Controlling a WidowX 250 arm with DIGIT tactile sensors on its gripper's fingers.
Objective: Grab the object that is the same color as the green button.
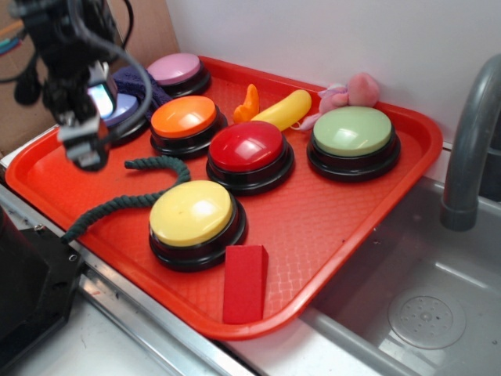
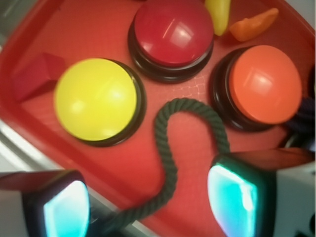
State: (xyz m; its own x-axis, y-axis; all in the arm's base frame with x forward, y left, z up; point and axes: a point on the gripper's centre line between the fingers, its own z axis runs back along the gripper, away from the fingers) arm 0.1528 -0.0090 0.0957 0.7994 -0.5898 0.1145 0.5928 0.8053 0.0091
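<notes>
The dark green twisted rope snakes across the red tray's left side and trails over its front rim; in the wrist view the rope loops between the yellow and orange buttons and runs down between my fingers. The pale green button sits at the tray's back right, out of the wrist view. My gripper hovers above the tray's left part, over the rope; in the wrist view the gripper is open, its pads wide apart with nothing clamped.
On the red tray stand a yellow button, a red button, an orange button and a lavender button. A red block lies at the front. A grey faucet and sink are at the right.
</notes>
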